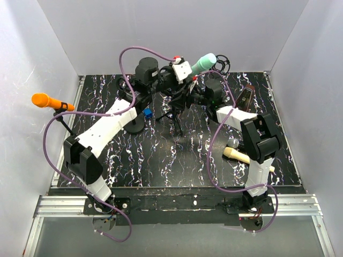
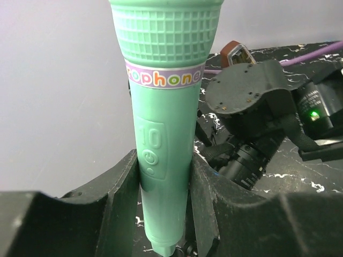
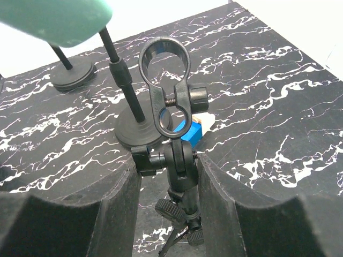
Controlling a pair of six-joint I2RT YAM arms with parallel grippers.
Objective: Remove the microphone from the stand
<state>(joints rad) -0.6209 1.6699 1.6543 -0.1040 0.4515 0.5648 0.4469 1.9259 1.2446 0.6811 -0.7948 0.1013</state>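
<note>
My left gripper (image 1: 185,69) is shut on a mint-green toy microphone (image 1: 203,63) and holds it tilted in the air, above the table's far middle. In the left wrist view my left gripper (image 2: 163,198) has both fingers pressed on the microphone's handle (image 2: 161,123). My right gripper (image 3: 179,160) is shut on the swivel joint of a small black tripod stand (image 3: 182,155). The stand's ring clip (image 3: 163,53) is empty, and the microphone's tip (image 3: 53,19) hangs above and to the left of it. The stand (image 1: 177,115) stands mid-table.
An orange microphone (image 1: 45,100) sits on a round-base stand at the left. A cream microphone (image 1: 236,154) lies by the right arm. A blue block (image 3: 190,131) lies beside a round stand base (image 3: 136,134). Another base (image 3: 72,75) stands farther back. Purple cables loop over both arms.
</note>
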